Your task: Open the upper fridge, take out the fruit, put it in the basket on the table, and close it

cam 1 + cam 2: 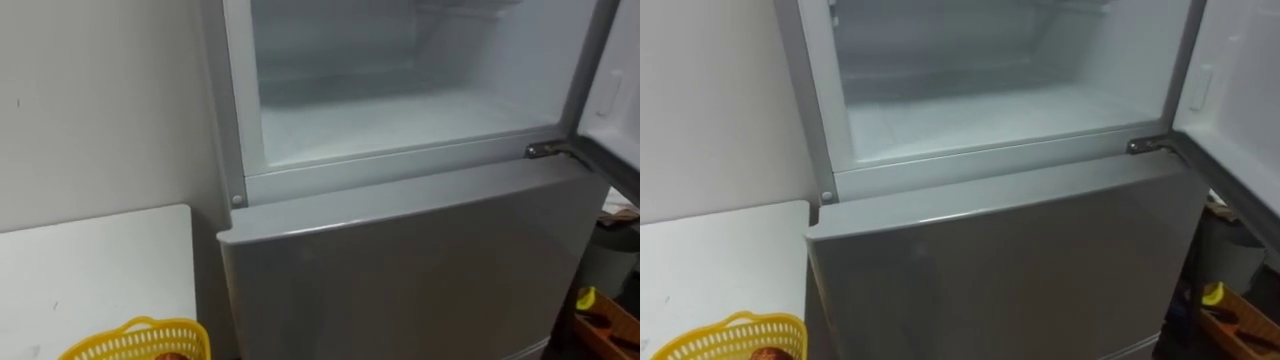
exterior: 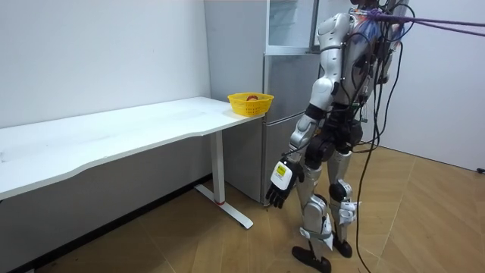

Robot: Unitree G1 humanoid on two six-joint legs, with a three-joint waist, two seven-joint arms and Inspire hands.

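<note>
The fridge's upper compartment (image 1: 400, 120) stands open right before me, its white floor and walls bare as far as they show. Its door (image 1: 618, 95) is swung out to the right on a hinge (image 1: 545, 150). A yellow basket (image 1: 140, 342) sits on the corner of the white table (image 1: 90, 270) to my left, with a reddish thing (image 1: 765, 354) inside it. In the room view I stand upright facing the fridge, and my left hand (image 2: 280, 184) hangs by my thigh with relaxed fingers, holding nothing.
The grey lower fridge door (image 1: 420, 260) is closed below the open compartment. A white wall (image 1: 100, 100) runs behind the table. Low at the right, beside the fridge, stand a grey bin (image 1: 1230, 255) and a wooden box (image 1: 1240, 325) with a yellow item.
</note>
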